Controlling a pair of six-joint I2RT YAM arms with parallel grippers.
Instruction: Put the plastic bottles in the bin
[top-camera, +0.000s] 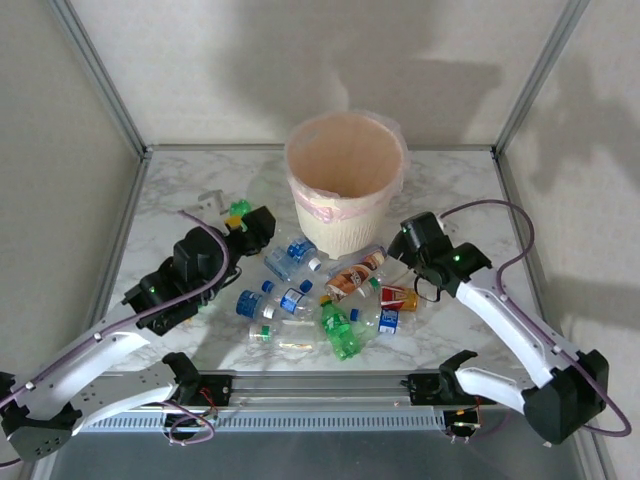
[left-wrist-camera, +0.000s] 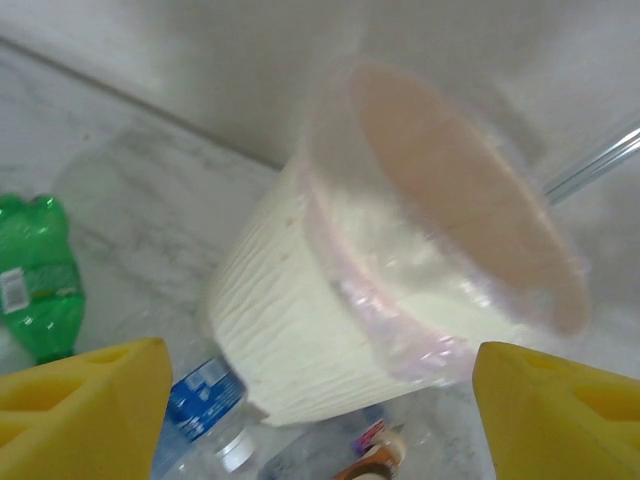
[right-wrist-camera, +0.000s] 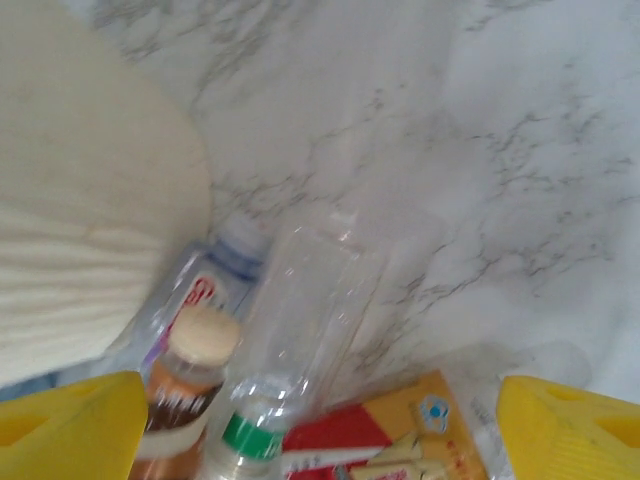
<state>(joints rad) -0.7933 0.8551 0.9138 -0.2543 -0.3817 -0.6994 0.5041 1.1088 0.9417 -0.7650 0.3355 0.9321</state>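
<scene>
1 bin is set at the far-edge middle of the table. About 10 plastic bottles are heaped between bin and near edge, 2 of them green; the exact count can't be told. Left gripper and right gripper: jaws are held apart, nothing clamped.

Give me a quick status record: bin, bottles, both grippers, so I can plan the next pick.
bin: upright, far centre of the table, liner over its rim, no bottle seen inside
plastic bottles: heaped on the table in front of the bin; one green bottle lies apart, left of it
left gripper: open, empty, facing the bin
right gripper: open, empty, over the heap's right end
progress: apparently nothing binned yet
</scene>
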